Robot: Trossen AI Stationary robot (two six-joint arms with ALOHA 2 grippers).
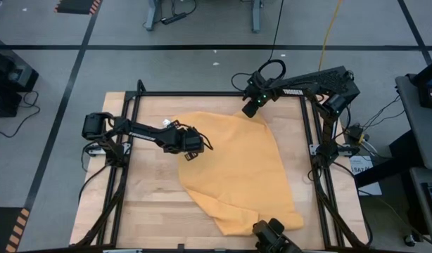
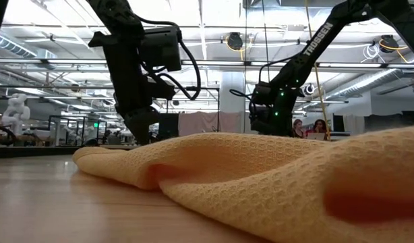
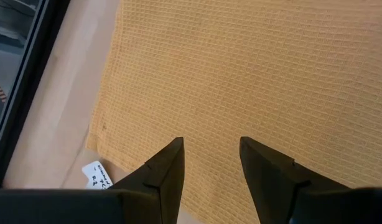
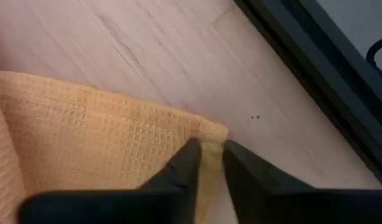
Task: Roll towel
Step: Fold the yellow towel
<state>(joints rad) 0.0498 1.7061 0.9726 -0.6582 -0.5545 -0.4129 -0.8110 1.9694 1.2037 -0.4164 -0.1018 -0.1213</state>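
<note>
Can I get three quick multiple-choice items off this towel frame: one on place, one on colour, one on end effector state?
1. Where is the right end effector?
A. At a corner of the towel, near the table's far edge
B. Off the table
C. At the middle of the cloth

2. What colour is the towel?
A. Blue
B. Mustard yellow
C. White

3. How do the left end effector's fingers stand?
A. Clamped on a fold
B. Out of view
C. Apart above the cloth, nothing between them

Answers:
1 A: the high view puts it at the cloth's far corner, and the right wrist view shows its fingers pinching that corner.
2 B: every view shows a yellow waffle weave on the wooden table.
3 C: the left wrist view shows a clear gap between the fingers, with flat cloth beyond and the small white tag at the edge.
</note>
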